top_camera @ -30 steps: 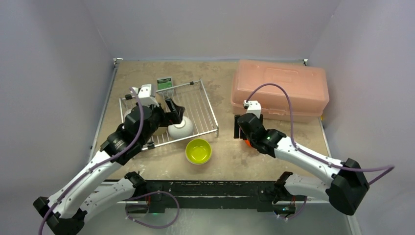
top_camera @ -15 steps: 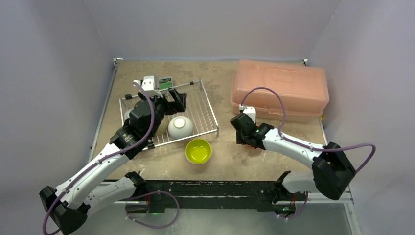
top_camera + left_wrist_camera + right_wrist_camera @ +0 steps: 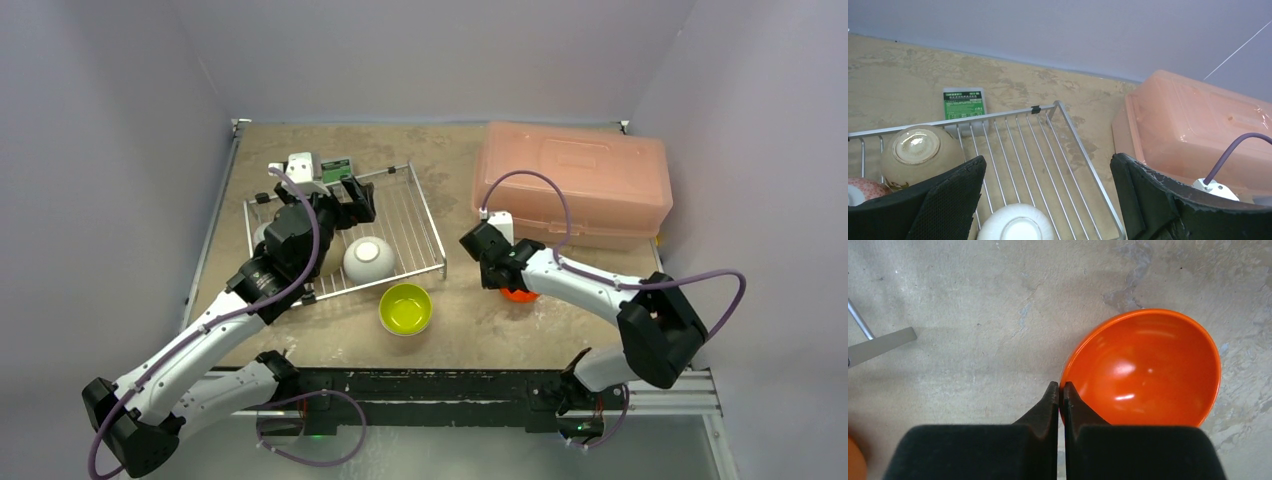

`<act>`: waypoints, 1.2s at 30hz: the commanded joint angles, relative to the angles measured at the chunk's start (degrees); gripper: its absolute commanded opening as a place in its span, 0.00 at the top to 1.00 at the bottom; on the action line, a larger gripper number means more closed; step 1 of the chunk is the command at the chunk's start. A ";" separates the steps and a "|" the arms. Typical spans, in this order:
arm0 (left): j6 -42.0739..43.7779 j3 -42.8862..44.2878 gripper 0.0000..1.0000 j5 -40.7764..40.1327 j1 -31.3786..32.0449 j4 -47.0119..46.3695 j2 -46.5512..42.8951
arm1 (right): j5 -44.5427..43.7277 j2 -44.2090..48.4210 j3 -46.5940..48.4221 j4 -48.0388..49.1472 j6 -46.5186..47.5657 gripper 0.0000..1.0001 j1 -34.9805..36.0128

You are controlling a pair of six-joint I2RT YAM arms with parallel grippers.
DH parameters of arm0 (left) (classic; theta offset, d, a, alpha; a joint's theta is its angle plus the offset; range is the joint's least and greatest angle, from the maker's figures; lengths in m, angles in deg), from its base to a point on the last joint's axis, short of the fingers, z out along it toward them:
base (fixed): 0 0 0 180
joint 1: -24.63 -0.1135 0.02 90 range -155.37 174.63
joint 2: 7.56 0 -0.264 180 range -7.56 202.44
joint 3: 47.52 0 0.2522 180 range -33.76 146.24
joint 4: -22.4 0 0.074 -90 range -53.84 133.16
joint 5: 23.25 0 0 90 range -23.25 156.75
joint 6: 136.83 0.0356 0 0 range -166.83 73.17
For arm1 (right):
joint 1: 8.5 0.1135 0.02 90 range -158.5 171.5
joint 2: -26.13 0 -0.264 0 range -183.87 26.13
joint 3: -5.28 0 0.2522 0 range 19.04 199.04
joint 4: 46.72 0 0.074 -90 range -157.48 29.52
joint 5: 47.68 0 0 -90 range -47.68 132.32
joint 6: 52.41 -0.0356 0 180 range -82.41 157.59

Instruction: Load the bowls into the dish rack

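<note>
My right gripper (image 3: 1060, 387) is shut on the rim of an orange bowl (image 3: 1148, 370), one finger inside and one outside. That orange bowl (image 3: 518, 294) lies on the table right of the dish rack (image 3: 432, 225), with the right gripper (image 3: 500, 280) at its left edge. A lime-green bowl (image 3: 405, 308) sits on the table in front of the rack. A white bowl (image 3: 369, 257) lies upside down in the rack. My left gripper (image 3: 1048, 195) hangs open over the dish rack (image 3: 1083, 155), above the white bowl (image 3: 1015, 227) and beside an upturned beige bowl (image 3: 918, 150).
A pink translucent box (image 3: 570, 185) stands at the back right, close behind the right arm. A small green card (image 3: 336, 169) lies behind the rack. A reddish patterned bowl (image 3: 860, 190) shows at the rack's left end.
The right jaws closed onto the orange bowl's rim while that gripper moved down. The left gripper rose from the white bowl toward the rack's back and stayed open.
</note>
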 commanded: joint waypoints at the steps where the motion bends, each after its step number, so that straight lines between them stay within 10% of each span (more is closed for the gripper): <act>1: 0.87 1.06 0.05 -1.42 -0.13 -1.66 -0.39 | -1.48 -0.05 3.20 -2.08 -0.18 1.00 -0.05; 19: -1.13 3.40 0.06 -15.94 -0.07 11.23 -7.55 | 17.48 8.38 15.55 21.72 5.59 1.00 -0.04; 36: -1.49 2.69 0.05 -20.47 -0.10 16.00 -11.07 | 42.54 -26.26 48.35 36.86 -3.90 1.00 -0.13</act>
